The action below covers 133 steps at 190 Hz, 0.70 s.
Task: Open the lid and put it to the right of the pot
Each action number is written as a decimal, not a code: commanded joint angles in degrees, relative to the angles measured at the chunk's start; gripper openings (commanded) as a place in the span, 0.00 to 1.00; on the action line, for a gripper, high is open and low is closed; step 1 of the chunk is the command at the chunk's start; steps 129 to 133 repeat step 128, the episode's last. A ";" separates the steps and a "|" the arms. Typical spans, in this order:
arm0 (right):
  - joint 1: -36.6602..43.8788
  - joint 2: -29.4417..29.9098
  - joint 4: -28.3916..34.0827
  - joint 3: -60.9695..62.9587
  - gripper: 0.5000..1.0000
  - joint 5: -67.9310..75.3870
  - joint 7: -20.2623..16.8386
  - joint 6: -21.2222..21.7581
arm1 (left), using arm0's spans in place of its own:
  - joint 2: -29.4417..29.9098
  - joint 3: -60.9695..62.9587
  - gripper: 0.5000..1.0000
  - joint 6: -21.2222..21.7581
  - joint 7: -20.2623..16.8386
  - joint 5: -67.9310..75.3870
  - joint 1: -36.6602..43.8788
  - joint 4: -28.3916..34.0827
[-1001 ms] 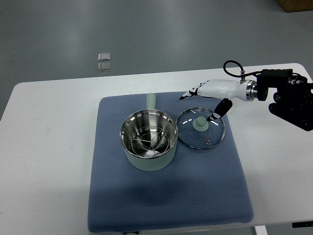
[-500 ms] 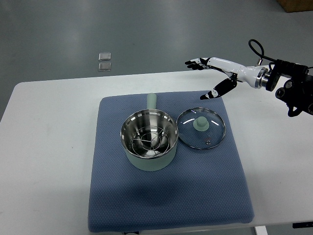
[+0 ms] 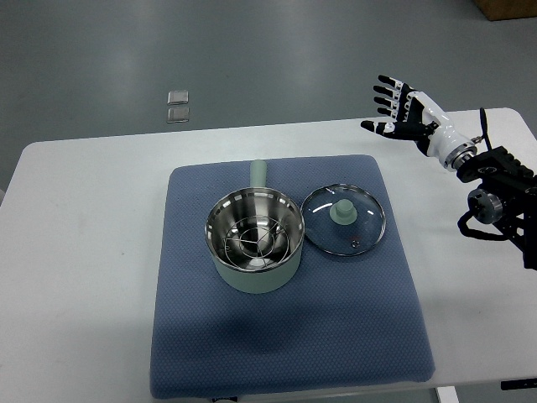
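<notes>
Mat [image 3: 285, 336]: lid [image 3: 343, 220] clear of spread fingers [image 3: 388, 94].

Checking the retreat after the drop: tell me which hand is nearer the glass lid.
Right. The right hand hangs open above the table's far right edge, up and to the right of the glass lid, clear of it. The left hand is out of view.

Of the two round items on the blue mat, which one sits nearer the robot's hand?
The glass lid, lying flat with its green knob up, right of the pot. The right hand hovers open above the table's far right edge, clear of both.
</notes>
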 commanded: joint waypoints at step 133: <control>-6.09 10.42 -3.25 6.50 0.86 16.24 1.58 -0.17 | 0.00 0.00 1.00 0.00 0.00 0.02 0.00 0.00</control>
